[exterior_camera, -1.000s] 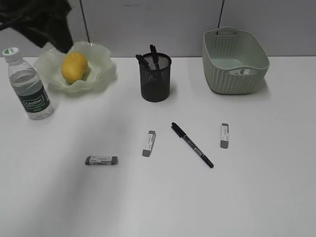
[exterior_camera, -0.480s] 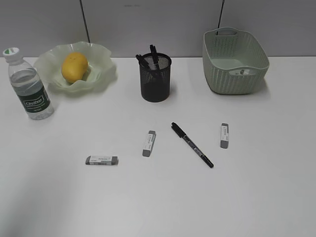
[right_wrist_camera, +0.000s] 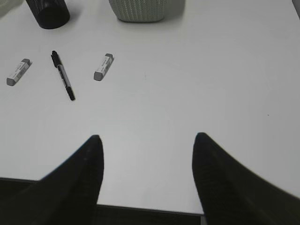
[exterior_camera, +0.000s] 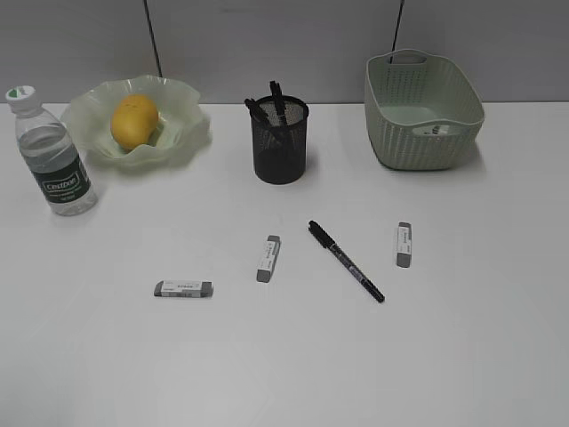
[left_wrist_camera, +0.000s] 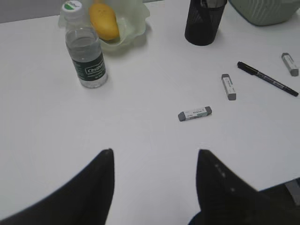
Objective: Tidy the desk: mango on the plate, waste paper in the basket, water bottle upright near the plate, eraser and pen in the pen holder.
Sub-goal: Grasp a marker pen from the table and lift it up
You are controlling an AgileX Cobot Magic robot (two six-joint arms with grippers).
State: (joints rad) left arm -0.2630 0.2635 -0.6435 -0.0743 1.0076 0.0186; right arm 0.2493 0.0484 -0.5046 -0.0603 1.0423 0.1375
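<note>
The yellow mango lies in the pale green ruffled plate. Left of the plate, the water bottle stands upright. The black mesh pen holder has pens in it. A black pen lies on the desk, with three erasers around it: left, middle and right. A small white printed scrap, probably the waste paper, lies inside the basket. My left gripper and right gripper are both open and empty, above bare desk.
Neither arm shows in the exterior view. A grey wall runs behind the desk. In the right wrist view the desk's near edge lies just below my fingertips. In that same view, the pen and an eraser lie far ahead to the left.
A dark arm that hung over the plate at the exterior view's upper left has left that view. No object on the desk has moved.
</note>
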